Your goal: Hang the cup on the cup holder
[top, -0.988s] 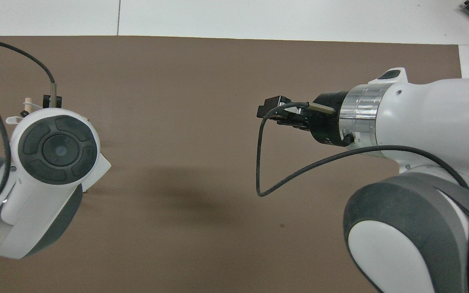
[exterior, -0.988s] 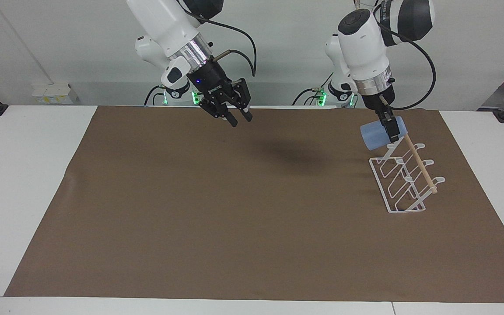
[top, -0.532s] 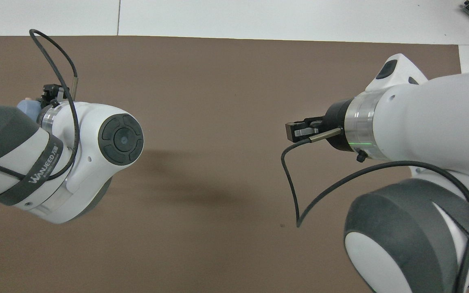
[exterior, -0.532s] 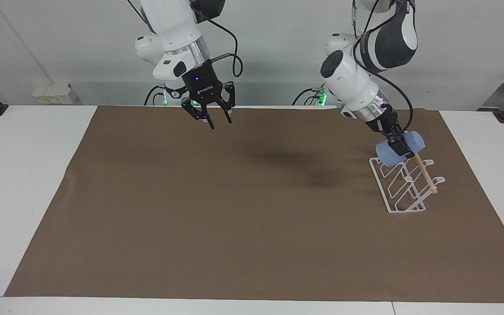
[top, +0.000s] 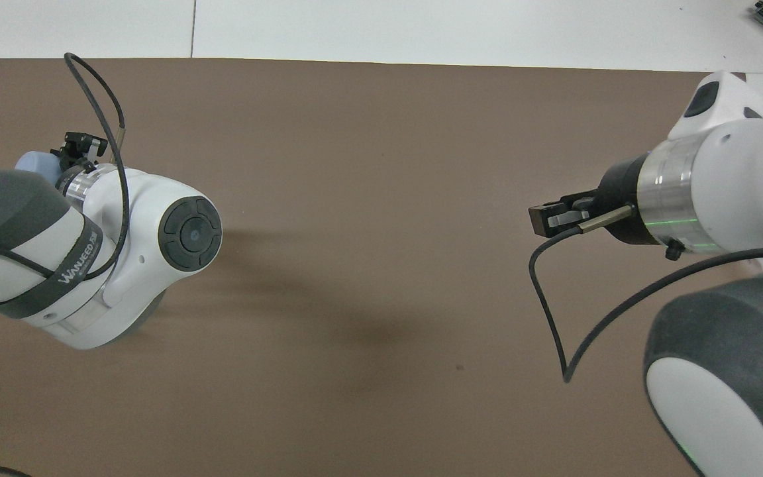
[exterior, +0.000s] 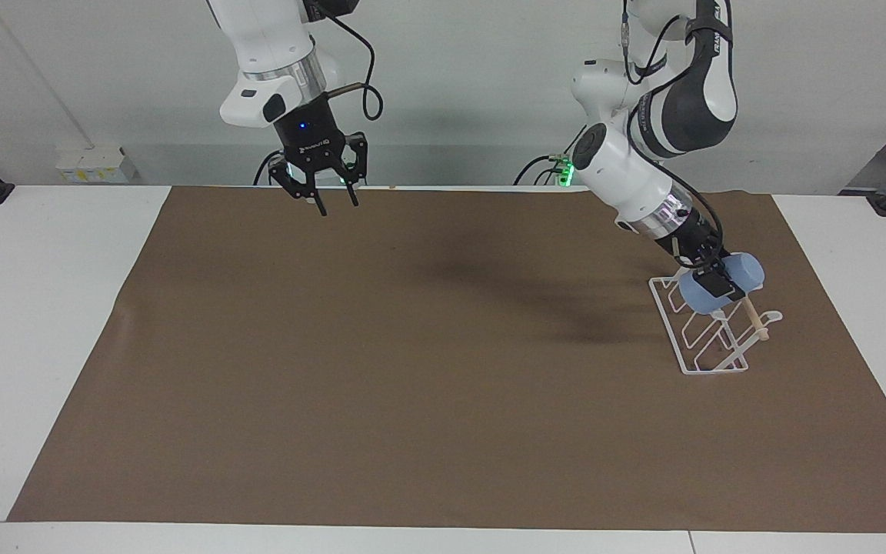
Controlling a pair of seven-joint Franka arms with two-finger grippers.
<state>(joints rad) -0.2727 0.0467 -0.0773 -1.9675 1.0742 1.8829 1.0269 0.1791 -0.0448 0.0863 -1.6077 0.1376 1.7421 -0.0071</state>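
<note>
The left gripper [exterior: 720,283] pinches the light-blue cup [exterior: 720,286], tipped on its side, over the upper prongs of the white wire cup holder [exterior: 708,338], which stands on the brown mat [exterior: 428,369] near the table's edge at the left arm's end. Whether the cup touches the holder's wooden rod [exterior: 755,317] cannot be told. The right gripper [exterior: 332,201] hangs with fingers spread high over the mat, well in from the edge nearest the robots, toward the right arm's end.
</note>
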